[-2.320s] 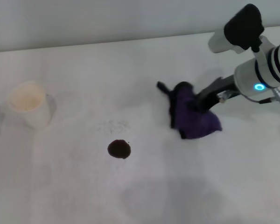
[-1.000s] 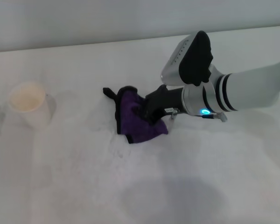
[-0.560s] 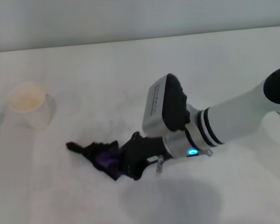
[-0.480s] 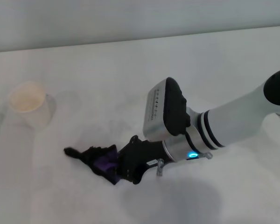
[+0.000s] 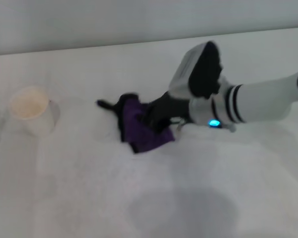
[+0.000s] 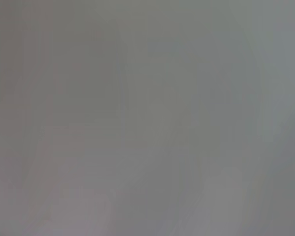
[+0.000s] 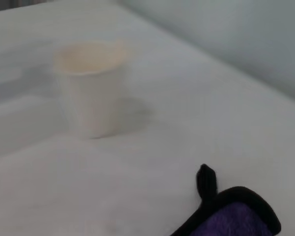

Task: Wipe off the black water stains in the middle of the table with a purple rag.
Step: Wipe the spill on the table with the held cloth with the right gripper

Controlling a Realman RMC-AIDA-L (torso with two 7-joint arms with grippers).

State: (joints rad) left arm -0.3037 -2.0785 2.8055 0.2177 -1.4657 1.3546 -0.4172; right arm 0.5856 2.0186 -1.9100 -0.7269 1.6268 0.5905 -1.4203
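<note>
Purple rag [image 5: 141, 126] lies mid-table [image 5: 139, 208], pinched in the closed jaws of the right gripper [image 5: 156, 116], its black tail pointing toward the white paper cup [image 5: 32, 114] on the left. Only the right wrist view shows the cup [image 7: 91, 86] upright from the side, well apart from the rag's edge [image 7: 236, 211]. Bare tabletop surrounds both; no dark blot shows. The left wrist view shows only grey.

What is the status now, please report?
Right gripper shut on the purple rag, pressing it on the table. No dark blot visible. Left gripper not in view. Paper cup stands apart, no obstruction.
</note>
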